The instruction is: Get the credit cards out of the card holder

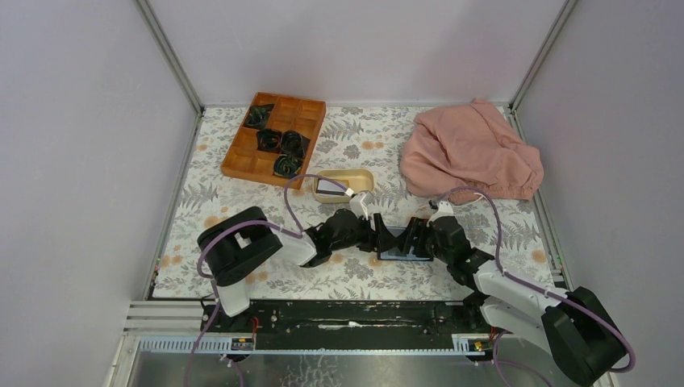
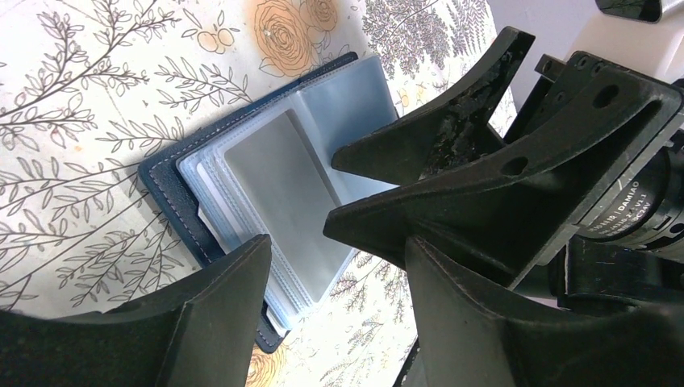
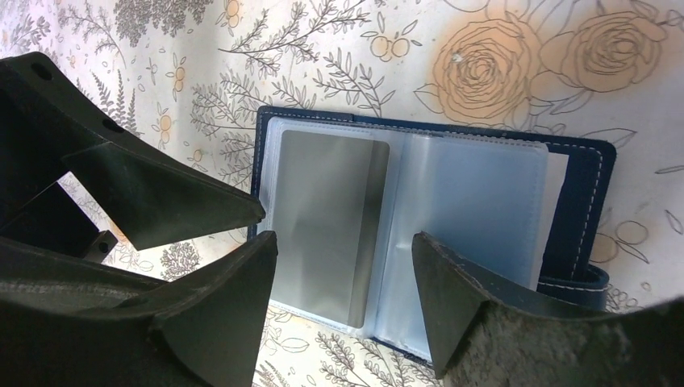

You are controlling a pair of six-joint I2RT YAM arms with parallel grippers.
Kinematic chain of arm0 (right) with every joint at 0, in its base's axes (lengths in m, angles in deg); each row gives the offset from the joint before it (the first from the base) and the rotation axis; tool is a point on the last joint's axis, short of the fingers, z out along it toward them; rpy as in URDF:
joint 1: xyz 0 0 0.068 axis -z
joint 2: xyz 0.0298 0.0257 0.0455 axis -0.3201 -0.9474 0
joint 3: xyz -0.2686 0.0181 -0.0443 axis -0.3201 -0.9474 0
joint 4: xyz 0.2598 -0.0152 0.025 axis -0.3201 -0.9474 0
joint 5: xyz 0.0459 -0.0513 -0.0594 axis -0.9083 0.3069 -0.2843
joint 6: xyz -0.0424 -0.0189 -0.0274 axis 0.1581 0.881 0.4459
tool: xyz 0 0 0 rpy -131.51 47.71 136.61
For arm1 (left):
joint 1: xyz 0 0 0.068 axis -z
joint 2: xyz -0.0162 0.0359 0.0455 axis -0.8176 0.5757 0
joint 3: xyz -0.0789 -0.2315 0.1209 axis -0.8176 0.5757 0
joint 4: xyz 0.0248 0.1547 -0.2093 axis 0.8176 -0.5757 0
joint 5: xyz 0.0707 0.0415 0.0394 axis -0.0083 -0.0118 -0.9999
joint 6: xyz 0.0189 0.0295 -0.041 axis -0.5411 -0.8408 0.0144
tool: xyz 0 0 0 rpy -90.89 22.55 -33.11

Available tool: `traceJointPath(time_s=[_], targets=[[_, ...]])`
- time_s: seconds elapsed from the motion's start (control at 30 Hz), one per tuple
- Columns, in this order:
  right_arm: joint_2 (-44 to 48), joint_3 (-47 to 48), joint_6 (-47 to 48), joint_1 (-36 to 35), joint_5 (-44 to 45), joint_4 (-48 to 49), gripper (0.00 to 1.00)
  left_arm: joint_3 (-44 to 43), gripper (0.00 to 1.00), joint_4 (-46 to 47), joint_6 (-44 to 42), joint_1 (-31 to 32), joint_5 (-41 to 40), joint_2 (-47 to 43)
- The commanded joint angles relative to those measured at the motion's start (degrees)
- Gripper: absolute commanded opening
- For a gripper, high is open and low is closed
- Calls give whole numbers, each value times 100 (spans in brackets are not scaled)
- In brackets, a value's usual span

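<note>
So here's where I'm at: the small navy-blue folding card holder [image 3: 593,189] lies wide open and flat on the tabletop, dead centre between my two arms, clear plastic sleeves facing up. My right claw [image 3: 345,246] hangs right over it with the jaws spread and nothing in them. My left claw [image 2: 339,266] comes in from 9 o'clock, also spread wide, also holding nothing, and the two nearly touch over the sleeves. At least one flat pale grey card [image 3: 327,218] sits in the left-hand sleeve. The right-hand sleeve looks empty to me, but there are more sleeves stacked underneath and I can't tell what's in those. Over at 11 o'clock from the holder there's a beige oval dish [image 1: 364,179] with what looks like a dark card and a pale one [image 1: 329,188] in it, so I'd guess I'm partway through, with the grey one next. The tabletop has a white cloth printed with grey ferns and orange roses [image 1: 355,278]. A brown wooden compartment tray [image 1: 242,157] with dark curled bits sits at 11 o'clock, and a crumpled pink cloth [image 1: 472,149] at 1 o'clock. Plain pale lilac walls [image 1: 81,121] on three sides, with metal corner posts [image 1: 173,56].
</note>
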Motion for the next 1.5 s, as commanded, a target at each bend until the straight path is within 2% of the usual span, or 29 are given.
traceJointPath(time_s=[0.0, 0.4, 0.6, 0.8, 0.9, 0.97, 1.0, 1.03, 1.13, 1.3, 1.47], targets=[[274, -38, -139, -47, -317, 92, 73, -263, 69, 383, 25, 62, 90, 208], [33, -265, -309, -5, -560, 488, 74, -365, 69, 660, 221, 65, 273, 353], [136, -345, -394, 77, -784, 615, 81, -515, 69, 614, 219, 72, 302, 438], [187, -660, -867, 364, -1127, 1103, 82, -556, 69, 648, 266, 82, 284, 508], [473, -681, -931, 374, -1093, 1028, 74, -476, 69, 633, 249, 79, 205, 459], [722, -589, -872, 376, -1048, 811, 50, -403, 69, 605, 226, 79, 144, 406], [851, -533, -821, 372, -1008, 668, 44, -365, 69, 589, 215, 79, 113, 359], [971, -452, -756, 367, -948, 504, 44, -328, 69, 572, 208, 83, 91, 314], [1358, -207, -534, 372, -727, -66, 48, -229, 69, 522, 174, 78, 30, 187], [1724, 190, -163, 378, -70, -1075, 69, -95, 69, 490, 129, 83, -22, 50], [1894, 413, 97, 377, 458, -1659, 72, -20, 69, 516, 116, 79, -46, 8]])
